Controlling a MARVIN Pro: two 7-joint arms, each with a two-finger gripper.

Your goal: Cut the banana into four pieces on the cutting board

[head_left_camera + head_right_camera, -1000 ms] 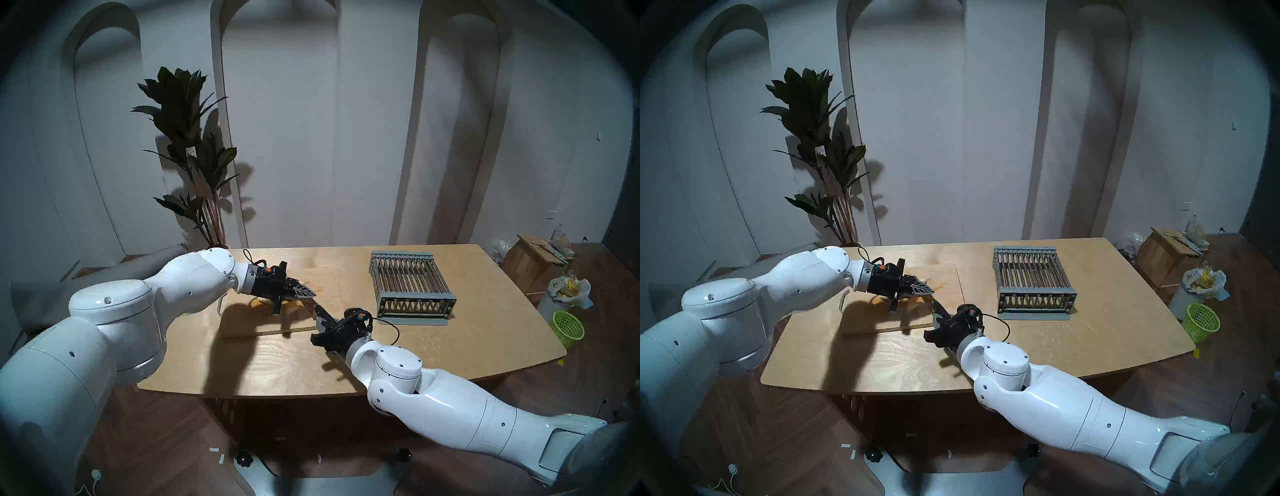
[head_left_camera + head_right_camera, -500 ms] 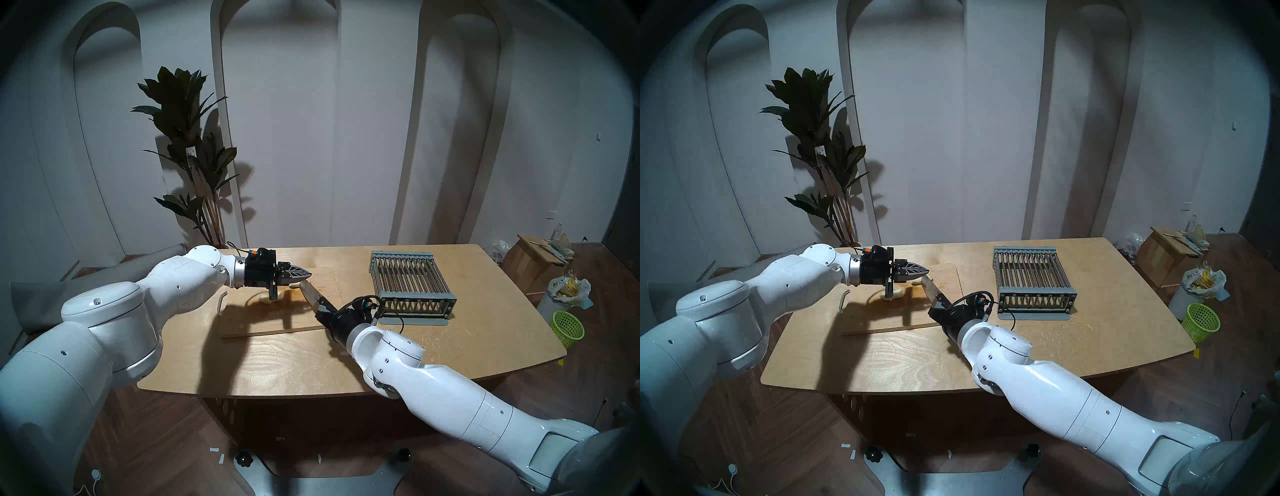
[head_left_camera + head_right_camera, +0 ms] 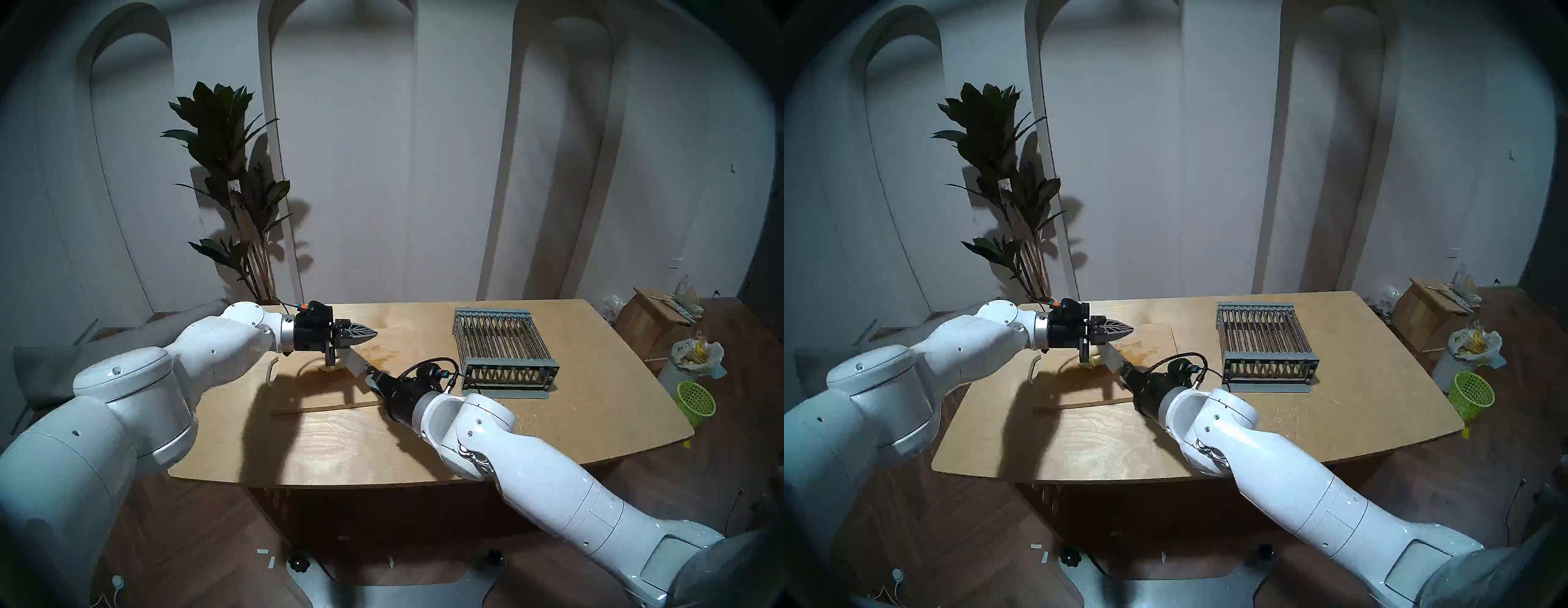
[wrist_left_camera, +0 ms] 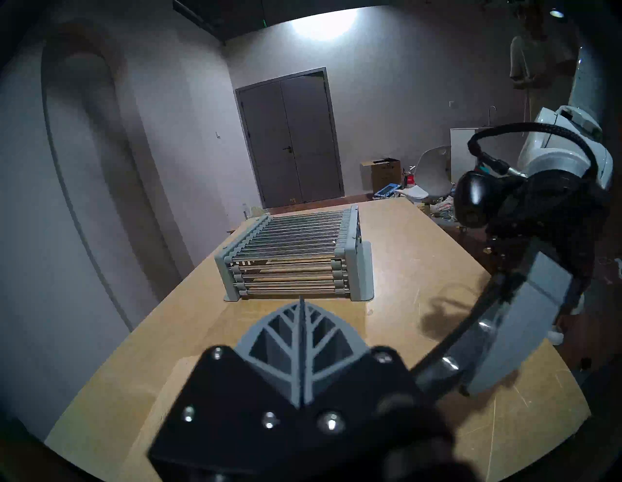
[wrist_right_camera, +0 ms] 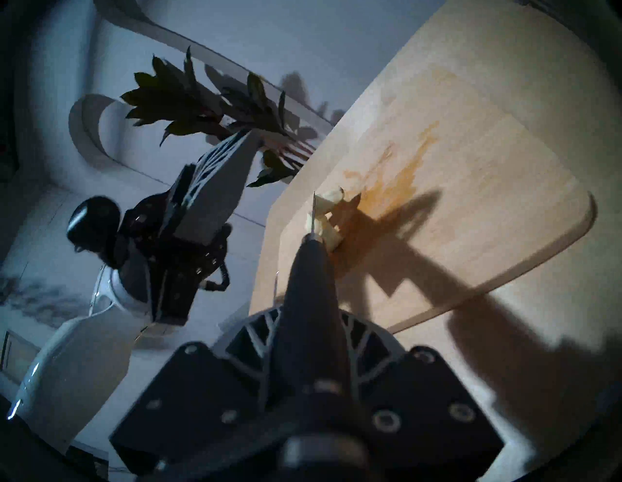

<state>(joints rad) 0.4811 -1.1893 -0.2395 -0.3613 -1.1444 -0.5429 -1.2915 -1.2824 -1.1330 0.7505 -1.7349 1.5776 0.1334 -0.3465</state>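
with the right gripper [image 5: 311, 333] clamped on the knife [image 5: 312, 269] and the left gripper [image 4: 301, 340] pinched empty, i sweep the tilted blade under the left gripper's fingers, well above the cutting board [image 5: 471, 188].

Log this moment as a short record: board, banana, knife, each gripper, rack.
cutting board: flat on table, orange-brown stain mid-board
banana: pale pieces on board beside stain; count unclear
knife: blade over the banana
right gripper: shut on knife handle
left gripper: shut, empty, above board
rack: grey, on table beyond the board's right side
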